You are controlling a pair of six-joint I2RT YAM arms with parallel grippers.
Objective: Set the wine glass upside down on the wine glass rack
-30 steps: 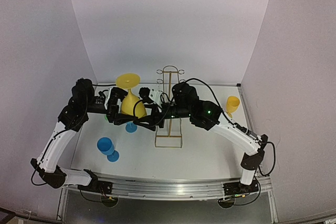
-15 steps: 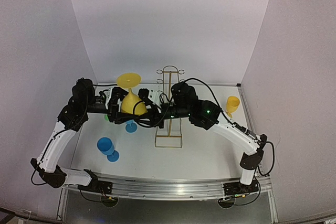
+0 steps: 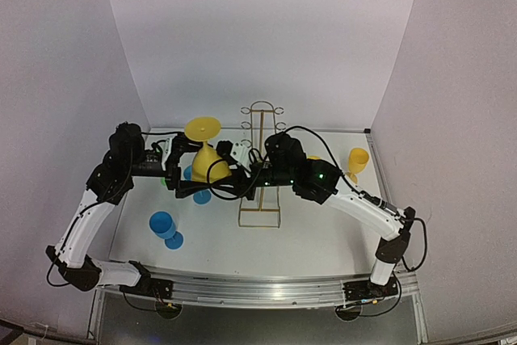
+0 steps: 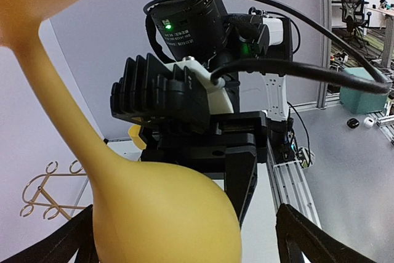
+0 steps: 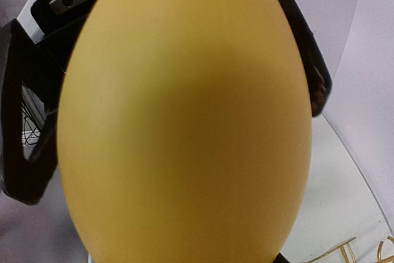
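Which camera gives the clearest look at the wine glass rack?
Top external: the wine glass rack shows from base to arched top, its middle partly hidden. Left wrist catches only a few side loops; right wrist just a sliver of gold wire.

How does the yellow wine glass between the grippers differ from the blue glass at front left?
Pose: the yellow wine glass is upside down, foot up, in the air; the blue glass stands bowl up on the table. Hold: the right gripper grips the yellow wine glass by its bowl; nothing touches the blue glass. Colour: yellow against blue. Both are opaque stemmed glasses with a round foot.
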